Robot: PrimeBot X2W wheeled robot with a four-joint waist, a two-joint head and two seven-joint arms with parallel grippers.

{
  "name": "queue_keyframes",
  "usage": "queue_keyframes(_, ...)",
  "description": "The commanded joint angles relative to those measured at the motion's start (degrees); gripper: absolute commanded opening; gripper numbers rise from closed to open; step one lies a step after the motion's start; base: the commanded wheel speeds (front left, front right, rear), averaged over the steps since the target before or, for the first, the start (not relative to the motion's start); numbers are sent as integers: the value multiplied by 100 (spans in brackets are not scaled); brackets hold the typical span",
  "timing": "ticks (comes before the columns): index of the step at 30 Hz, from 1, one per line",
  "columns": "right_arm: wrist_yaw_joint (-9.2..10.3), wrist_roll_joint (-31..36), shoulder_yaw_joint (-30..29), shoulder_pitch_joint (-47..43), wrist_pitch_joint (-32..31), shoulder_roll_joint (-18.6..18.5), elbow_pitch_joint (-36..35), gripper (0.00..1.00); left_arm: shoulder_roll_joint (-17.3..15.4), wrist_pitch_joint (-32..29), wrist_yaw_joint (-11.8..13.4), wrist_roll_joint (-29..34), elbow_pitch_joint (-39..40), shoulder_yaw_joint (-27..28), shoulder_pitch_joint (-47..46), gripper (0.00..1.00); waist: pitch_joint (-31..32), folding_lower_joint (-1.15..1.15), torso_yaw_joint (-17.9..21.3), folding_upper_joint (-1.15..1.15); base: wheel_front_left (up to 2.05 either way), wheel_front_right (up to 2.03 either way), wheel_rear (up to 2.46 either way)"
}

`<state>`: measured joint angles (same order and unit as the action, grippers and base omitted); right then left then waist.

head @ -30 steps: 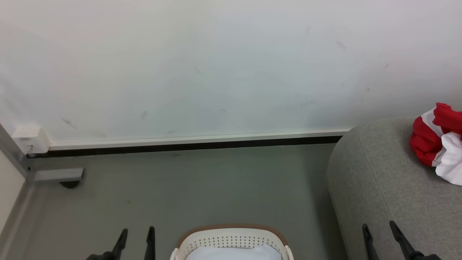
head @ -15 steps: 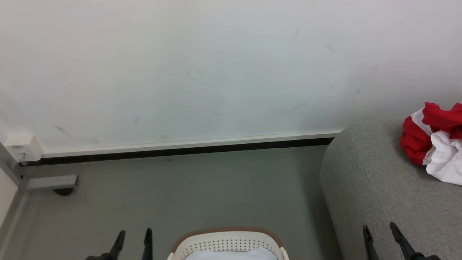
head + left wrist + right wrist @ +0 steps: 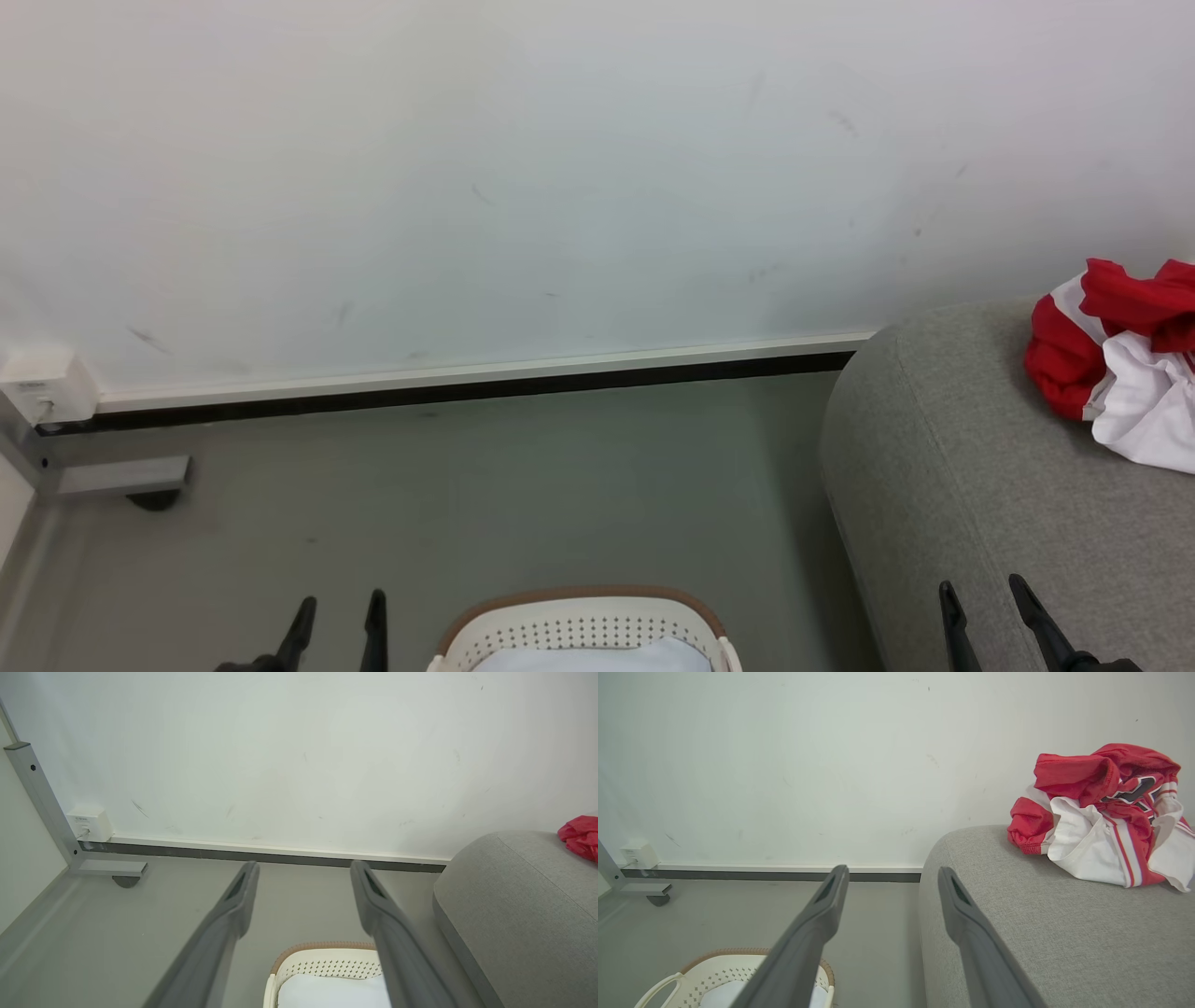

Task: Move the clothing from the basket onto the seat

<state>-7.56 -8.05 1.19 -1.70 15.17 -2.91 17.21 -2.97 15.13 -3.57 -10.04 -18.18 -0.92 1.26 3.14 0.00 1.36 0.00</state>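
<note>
left claw: jaws wide apart with nothing between them; fingers point toward the wall, above the floor.
right claw: jaws wide apart and empty; it hovers over the near edge of the seat.
clothing: a crumpled red-and-white heap with striped trim. It lies on top of the seat, ahead and to the right of the right claw and well apart from it, and far to the right of the left claw.
basket: on the floor between the two claws, nearer the left claw, with a strip of floor between it and the seat.
pale cloth: lies inside the basket, below the brown rim, to the right of the left claw.
seat: grey fabric with a rounded end, under and ahead of the right claw.
floor: grey, ahead of the left claw.
wall: white and scuffed, facing both claws, with a dark strip along its foot.
white box: at the wall's foot, ahead and left of the left claw, beside a grey metal frame.
</note>
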Motion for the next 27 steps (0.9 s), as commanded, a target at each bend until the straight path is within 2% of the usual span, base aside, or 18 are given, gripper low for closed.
queue_keyframes(1,15,-8,-23,-21,-5,-1,7,100,-14,3,-17,77,-14,14,32,100,-1,0,5,0,0,0,0)
queue_keyframes(27,15,19,13,84,-5,-1,-4,100,0,3,-24,91,-86,2,-43,100,-60,0,-62,0,0,0,0)
